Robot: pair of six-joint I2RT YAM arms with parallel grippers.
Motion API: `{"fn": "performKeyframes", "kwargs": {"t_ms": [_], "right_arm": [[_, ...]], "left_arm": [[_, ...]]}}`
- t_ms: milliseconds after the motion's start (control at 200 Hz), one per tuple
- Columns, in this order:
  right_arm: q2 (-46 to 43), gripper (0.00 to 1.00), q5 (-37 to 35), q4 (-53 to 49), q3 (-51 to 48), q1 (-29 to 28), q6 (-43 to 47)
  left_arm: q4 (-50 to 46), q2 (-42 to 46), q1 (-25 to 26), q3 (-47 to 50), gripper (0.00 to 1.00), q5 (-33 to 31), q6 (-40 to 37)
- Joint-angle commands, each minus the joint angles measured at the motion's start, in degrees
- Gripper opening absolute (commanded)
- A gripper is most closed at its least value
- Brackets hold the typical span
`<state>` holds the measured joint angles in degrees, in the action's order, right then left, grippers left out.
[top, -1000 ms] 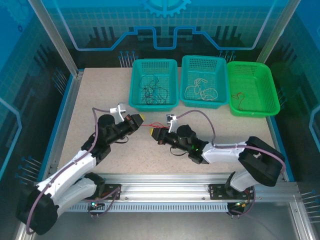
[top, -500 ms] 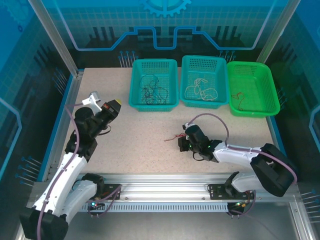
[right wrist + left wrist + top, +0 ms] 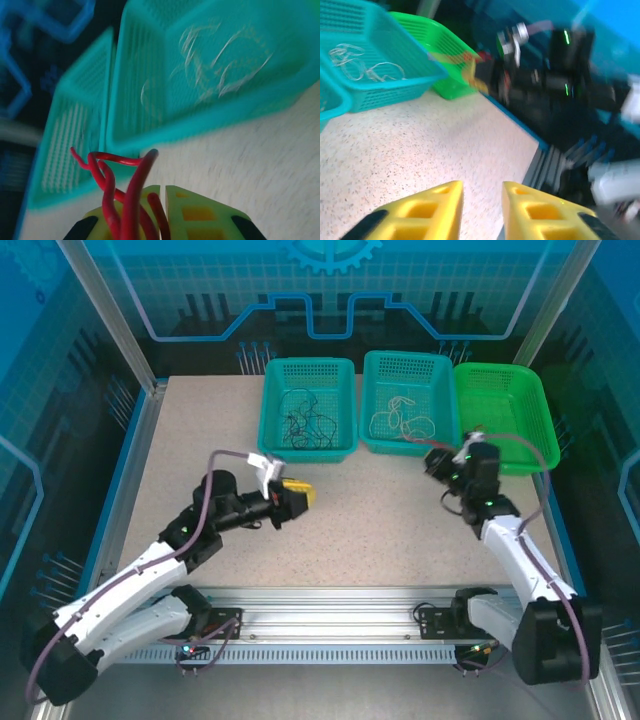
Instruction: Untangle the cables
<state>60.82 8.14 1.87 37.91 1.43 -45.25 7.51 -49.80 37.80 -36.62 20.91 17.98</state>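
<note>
A: How far along does this look?

B: Nearly there, I'd say. The dark cables (image 3: 305, 425) lie in the left basket (image 3: 308, 362) at the upper middle of the top view. The whitish cables (image 3: 400, 422) lie in the middle basket (image 3: 405, 356) beside it. No loose strand shows on the bare surface (image 3: 200, 430).

A: And the red one?

B: The red cable (image 3: 131, 190) is clamped in the right pincer (image 3: 438, 460), its fingers pressed together around the looped strands. In the top view that pincer sits at the near rims where the middle basket meets the green basket (image 3: 500, 368).

A: So what is left?

B: As I read it, getting that red cable over a rim and letting it go, most likely into the green basket. Whether its strands are fully free of each other I cannot tell; the wrist view is blurred.

A: The other arm?

B: The left pincer (image 3: 482, 200) has its fingers a little apart with nothing between them. It hangs over open surface in the lower middle of the top view, well apart from the right arm.

A: Room to move?

B: Plenty in the centre and on the left. It is tight on the right: basket walls are just beside the right pincer, and the frame edge runs close behind the green basket.
</note>
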Motion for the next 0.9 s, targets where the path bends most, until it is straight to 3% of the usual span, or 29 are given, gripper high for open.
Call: {"fn": "performKeyframes", "kwargs": {"t_ms": [0, 95, 210, 285, 370, 465, 560, 645, 740, 825, 895], "right_arm": [[4.7, 0.0, 5.89, 2.33, 3.93, 9.84, -6.51], [12.54, 0.04, 4.28, 1.39, 10.42, 14.11, -6.23], [21.61, 0.14, 2.4, -0.37, 18.34, 16.43, -5.99], [26.01, 0.26, 1.4, -0.02, 21.3, 17.65, -5.79], [29.81, 0.47, 2.38, -0.46, 24.37, 19.07, -5.56], [31.14, 0.58, 6.13, -0.14, 25.55, 20.14, -6.17], [27.84, 0.61, 8.37, 0.38, 23.32, 19.88, -5.0], [22.95, 0.68, 8.56, -1.42, 20.39, 19.17, -2.07], [15.33, 0.71, 7.31, -4.99, 16.27, 18.21, 1.75], [6.65, 0.73, 2.2, -6.83, 9.29, 15.06, 7.37], [-1.18, 0.73, -7.65, -8.81, 4.17, 9.53, 13.39]], "left_arm": [[-2.44, -0.91, 5.95, -0.58, 0.4, 0.49, -14.35], [-2.59, -1.65, 10.69, -0.47, 0.51, -3.01, -18.36], [-2.25, -1.48, 12.36, -0.39, 0.64, -6.14, -19.65], [-1.49, -0.55, 12.47, 0.21, 0.73, -8.0, -19.59], [-0.71, 1.05, 12.47, 1.25, 0.81, -10.68, -19.3], [-1.07, 2.95, 12.48, 2.36, 0.85, -16.88, -18.49], [-1.33, 4.61, 12.39, 3.88, 0.88, -26.58, -17.73], [-0.17, 6.03, 12.3, 6.36, 0.97, -40.85, -15.3], [2.61, 7.25, 11.47, 10.2, 0.99, -54.69, -15.27], [6.58, 6.96, 7.78, 14.23, 0.99, -61.06, -16.64], [8.87, 6.65, 3.33, 16.85, 0.99, -62.45, -17.34]]}}
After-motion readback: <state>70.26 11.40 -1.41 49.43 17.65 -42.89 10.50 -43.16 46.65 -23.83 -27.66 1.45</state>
